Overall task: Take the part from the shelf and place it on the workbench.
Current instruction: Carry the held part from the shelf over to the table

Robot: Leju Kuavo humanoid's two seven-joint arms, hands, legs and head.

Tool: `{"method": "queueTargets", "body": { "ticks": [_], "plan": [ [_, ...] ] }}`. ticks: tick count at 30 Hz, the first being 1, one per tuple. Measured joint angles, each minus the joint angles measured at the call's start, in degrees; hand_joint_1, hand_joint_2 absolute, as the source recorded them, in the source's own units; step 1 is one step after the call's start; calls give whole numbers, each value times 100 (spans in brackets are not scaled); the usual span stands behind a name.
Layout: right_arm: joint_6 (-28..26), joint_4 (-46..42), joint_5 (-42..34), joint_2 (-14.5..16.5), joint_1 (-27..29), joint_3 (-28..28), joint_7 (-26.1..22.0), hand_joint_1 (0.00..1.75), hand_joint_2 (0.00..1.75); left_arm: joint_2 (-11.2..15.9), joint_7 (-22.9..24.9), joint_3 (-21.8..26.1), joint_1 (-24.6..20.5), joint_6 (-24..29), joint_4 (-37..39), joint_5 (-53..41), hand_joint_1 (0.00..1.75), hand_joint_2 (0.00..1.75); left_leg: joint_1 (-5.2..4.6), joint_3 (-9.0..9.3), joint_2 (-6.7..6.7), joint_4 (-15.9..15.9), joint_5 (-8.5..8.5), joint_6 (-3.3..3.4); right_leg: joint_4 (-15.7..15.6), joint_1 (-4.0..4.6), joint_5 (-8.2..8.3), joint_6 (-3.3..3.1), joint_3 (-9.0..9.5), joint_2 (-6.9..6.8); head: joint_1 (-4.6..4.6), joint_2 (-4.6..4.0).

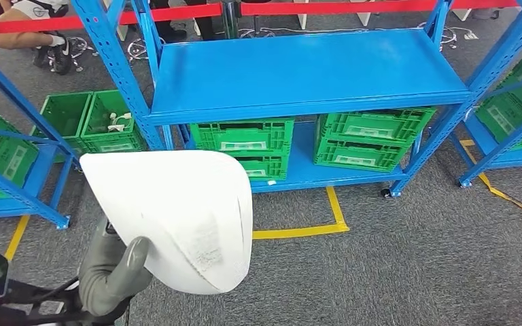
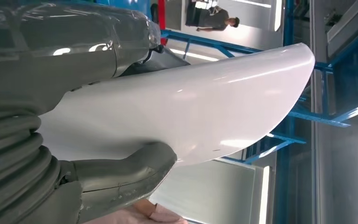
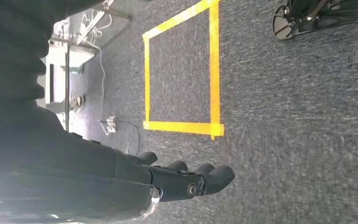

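The part (image 1: 177, 217) is a large white curved shell, held up in front of me at the lower left of the head view. My left hand (image 1: 112, 272) grips its lower edge, the grey thumb lying over the white surface. Close up, the part (image 2: 191, 107) sits between the thumb and fingers of my left hand (image 2: 121, 177). The blue shelf (image 1: 306, 68) stands ahead, its upper board bare. My right hand (image 3: 186, 179) hangs over the grey carpet with nothing in it, its fingers stretched out side by side.
Green crates (image 1: 374, 139) fill the shelf's lower level, and more (image 1: 88, 122) stand to the left. Other blue racks (image 1: 13, 176) flank both sides. Yellow tape (image 1: 312, 227) marks the carpet. A red barrier bar (image 1: 177, 13) and a seated person (image 1: 20, 30) are behind.
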Motion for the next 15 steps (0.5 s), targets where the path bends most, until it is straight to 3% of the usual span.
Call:
{"method": "queueTargets", "body": {
  "ticks": [2,4,5,6,7,9,11,13,15],
  "plan": [
    [1,1,1,2,-7,0,0,0,175,0,1,1,0,0,4,0,175,175,3,-287,232,603,-363,-44,-11,17,16,-50,-9,-115,-53,0],
    [1,1,1,-2,3,0,0,0,175,0,1,0,3,0,13,0,175,175,11,-629,268,1336,-657,-74,2,46,11,-74,-24,-232,-96,0],
    [1,1,1,-4,5,0,0,0,175,1,2,0,5,0,19,0,175,175,10,-693,267,1484,-654,-74,11,62,5,-82,-27,-288,-110,0],
    [3,1,1,-7,2,0,0,0,175,2,2,0,7,0,26,0,175,175,4,-645,273,1409,-540,-59,21,80,-1,-90,-26,-339,-121,0],
    [7,1,2,-7,-4,0,0,0,175,3,3,0,8,0,32,0,175,175,-8,-488,308,1123,-347,-27,31,99,-9,-97,-20,-382,-134,0],
    [14,1,3,2,-17,0,0,0,175,4,4,1,5,-1,36,1,175,175,-64,-82,542,358,-21,79,57,141,-33,-92,-12,-455,-153,0],
    [17,1,7,9,-13,0,0,0,175,4,3,3,0,-3,34,2,175,175,-119,104,715,-43,45,162,86,172,-52,-66,-28,-540,-159,0],
    [19,1,13,7,-4,0,0,0,175,8,2,4,1,-6,36,4,175,175,-127,96,625,-95,45,202,102,182,-66,-33,-35,-661,-153,0],
    [21,2,23,5,-5,0,0,0,175,10,3,3,-1,-6,37,4,175,175,-92,93,487,-130,90,244,225,162,-194,33,-58,-573,-143,0]
  ]
}}
